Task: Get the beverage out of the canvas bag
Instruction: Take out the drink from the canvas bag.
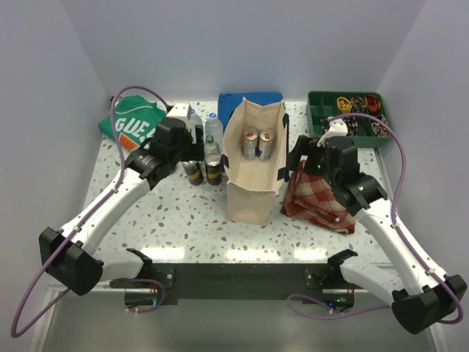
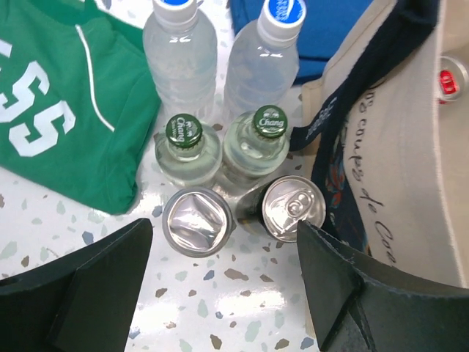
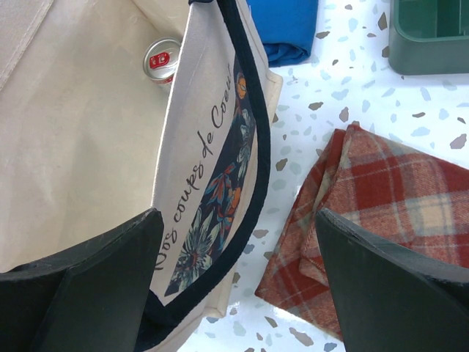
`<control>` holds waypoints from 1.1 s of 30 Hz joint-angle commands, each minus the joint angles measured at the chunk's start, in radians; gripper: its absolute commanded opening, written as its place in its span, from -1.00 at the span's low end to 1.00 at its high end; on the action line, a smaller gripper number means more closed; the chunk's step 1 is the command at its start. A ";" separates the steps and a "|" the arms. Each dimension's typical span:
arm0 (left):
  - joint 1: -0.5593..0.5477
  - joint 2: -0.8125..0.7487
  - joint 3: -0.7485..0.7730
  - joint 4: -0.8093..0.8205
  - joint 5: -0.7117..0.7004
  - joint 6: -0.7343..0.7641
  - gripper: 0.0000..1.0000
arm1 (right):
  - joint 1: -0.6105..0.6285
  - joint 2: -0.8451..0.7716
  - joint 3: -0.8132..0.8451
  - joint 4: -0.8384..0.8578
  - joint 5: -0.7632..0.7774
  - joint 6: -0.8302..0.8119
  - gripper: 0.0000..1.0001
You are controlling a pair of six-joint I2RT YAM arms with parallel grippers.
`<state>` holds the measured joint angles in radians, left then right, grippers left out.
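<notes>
As beverage cans point(image 1: 250, 144) are set upright in canvas bag point(image 1: 245, 202), right tool point(image 3: 238, 220), just beside, is judged nearer than left tool point(image 2: 223, 227); both spread wide, empty.

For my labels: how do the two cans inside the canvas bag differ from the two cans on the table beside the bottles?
The cans in the bag stand inside the canvas bag; the table cans stand outside, by the bottles. The cans in the bag are silver and red; the table cans are dark. The former show a red tab; the table cans' tops are all silver. Both pairs stand upright, side by side.
</notes>
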<state>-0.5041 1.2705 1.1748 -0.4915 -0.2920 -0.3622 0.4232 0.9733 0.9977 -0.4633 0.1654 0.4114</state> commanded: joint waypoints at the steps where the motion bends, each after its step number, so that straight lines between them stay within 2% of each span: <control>1: 0.006 -0.059 0.036 0.056 0.074 0.042 0.69 | -0.003 -0.024 0.002 0.015 -0.001 0.004 0.78; 9: 0.004 -0.085 0.065 0.114 0.273 0.097 0.80 | -0.001 -0.031 0.004 0.006 0.003 0.009 0.78; 17: 0.001 -0.040 0.189 0.142 0.484 0.161 0.98 | -0.001 -0.033 0.001 0.003 0.023 0.004 0.78; 21: -0.013 0.012 0.269 0.128 0.609 0.195 1.00 | -0.001 -0.035 0.002 -0.003 0.032 -0.005 0.78; 26: -0.100 0.128 0.405 0.047 0.642 0.270 1.00 | -0.001 -0.039 0.005 -0.009 0.045 -0.008 0.78; 29: -0.169 0.225 0.497 -0.027 0.559 0.318 1.00 | -0.001 -0.045 0.004 -0.009 0.048 -0.008 0.78; 33: -0.203 0.340 0.565 -0.041 0.586 0.335 1.00 | -0.001 -0.039 0.002 -0.008 0.046 -0.011 0.78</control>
<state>-0.6827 1.5372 1.6684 -0.4816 0.2768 -0.0845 0.4232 0.9466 0.9977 -0.4652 0.1860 0.4103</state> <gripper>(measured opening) 0.997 0.888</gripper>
